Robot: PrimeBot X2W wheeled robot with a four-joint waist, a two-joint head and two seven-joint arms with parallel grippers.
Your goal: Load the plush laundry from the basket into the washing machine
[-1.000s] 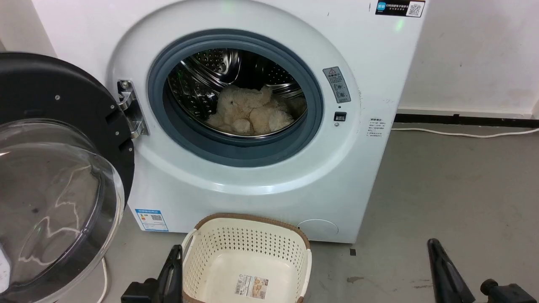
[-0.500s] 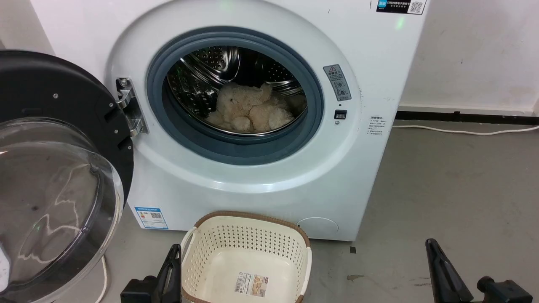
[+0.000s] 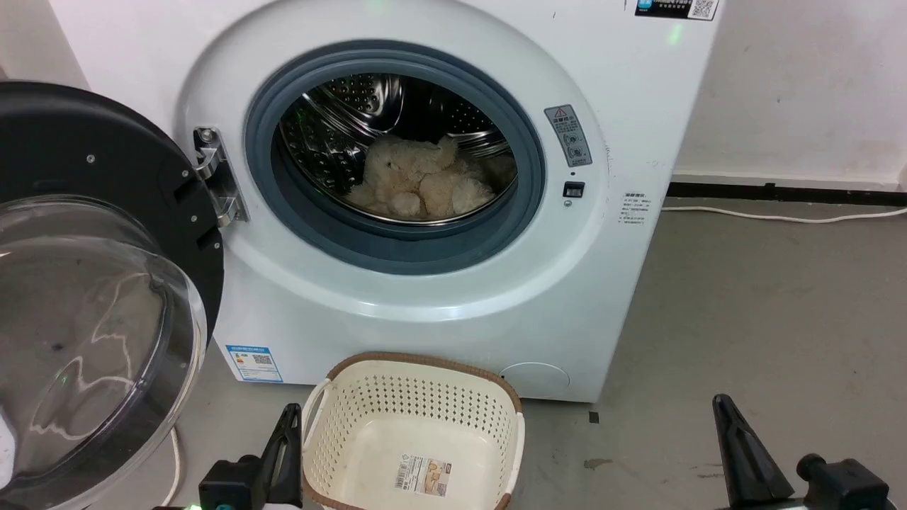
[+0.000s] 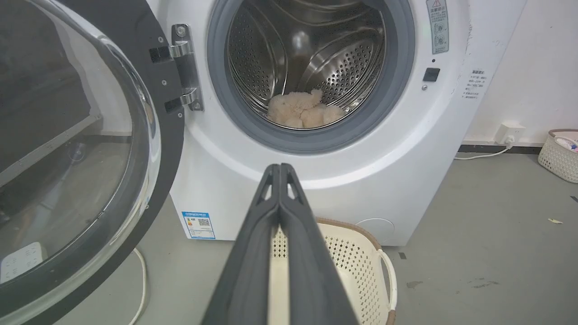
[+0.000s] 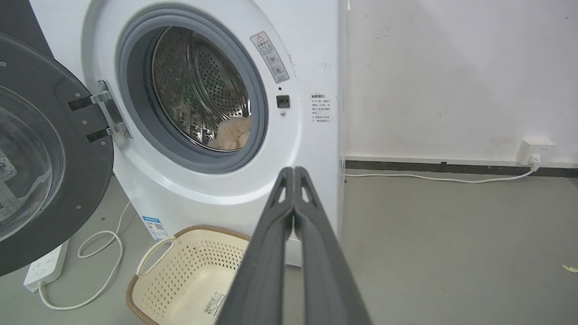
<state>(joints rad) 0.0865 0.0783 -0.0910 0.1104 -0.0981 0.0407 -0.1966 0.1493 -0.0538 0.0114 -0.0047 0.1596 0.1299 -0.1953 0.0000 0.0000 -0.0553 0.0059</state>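
The cream-beige plush laundry lies at the bottom of the steel drum inside the white washing machine; it also shows as the plush and the plush. On the floor before the machine stands the cream perforated basket, holding nothing but its paper label; the basket and the basket appear low in both wrist views. My left gripper is shut beside the basket's left rim, gripper with fingers pressed together. My right gripper is shut over bare floor at the right, gripper holding nothing.
The black-framed bubble door stands swung wide open at the left. A white cable runs along the wall base to a socket. A power strip and cord lie under the door. Another small basket sits far right.
The whole head view has slid slightly, so the camera moved; both grippers show a little higher in it. The plush and the basket stay where they were.
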